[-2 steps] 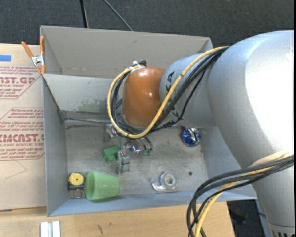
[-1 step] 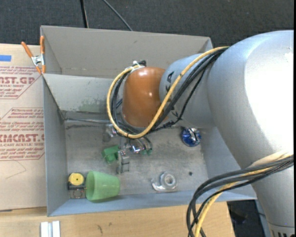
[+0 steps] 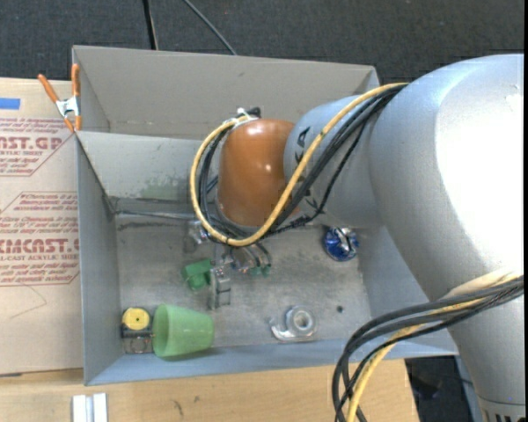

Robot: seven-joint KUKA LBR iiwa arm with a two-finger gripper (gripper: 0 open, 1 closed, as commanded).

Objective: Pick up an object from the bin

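The gripper (image 3: pixel 222 275) hangs beside a small green block (image 3: pixel 194 275) at the middle of the bin (image 3: pixel 92 236) (open or clenched, one cannot tell); a good grasp likely needs centring over it.

Orange-capped wrist (image 3: pixel 251 178) above small green block (image 3: pixel 194 275) in bin (image 3: pixel 101 236)

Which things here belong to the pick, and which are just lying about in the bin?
Job in hand: hand, low in the middle; small dark green block close beside it, the nearest thing and the likeliest target.

Lying about: light green cup on its side, front left; yellow-and-black round thing beside the cup; silver metal piece, front; blue-and-white thing, right.
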